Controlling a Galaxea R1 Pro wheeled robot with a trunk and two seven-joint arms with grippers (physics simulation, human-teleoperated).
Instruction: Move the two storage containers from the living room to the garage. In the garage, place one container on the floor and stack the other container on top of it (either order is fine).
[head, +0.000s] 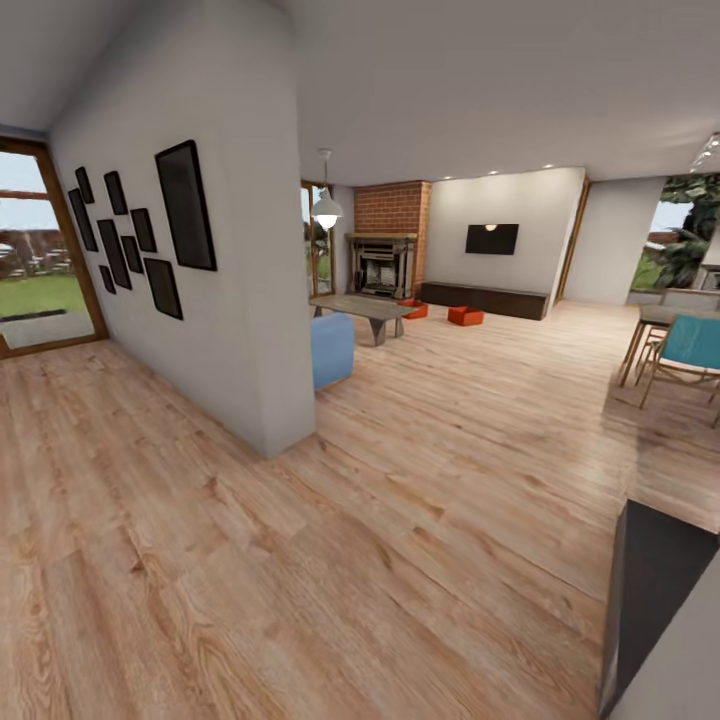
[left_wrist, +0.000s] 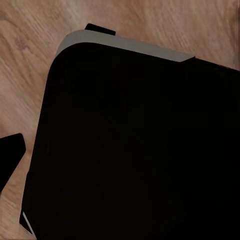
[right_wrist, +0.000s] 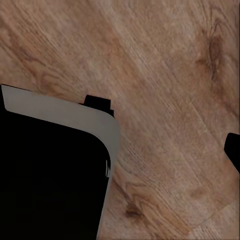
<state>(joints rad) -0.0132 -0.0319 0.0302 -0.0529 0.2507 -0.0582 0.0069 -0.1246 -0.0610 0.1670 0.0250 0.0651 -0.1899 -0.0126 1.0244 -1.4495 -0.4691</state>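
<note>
Two storage containers (head: 465, 316) far off on wood floor (head: 400, 520) nr fireplace (head: 381, 264).

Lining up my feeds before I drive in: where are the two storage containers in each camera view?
Head view: both storage containers sit far off on the wood plank floor, right of centre, one beside the coffee table near the fireplace.
Left wrist view: not in it.
Right wrist view: not in it.
Shared landmark: the wood plank floor runs through all three.
</note>
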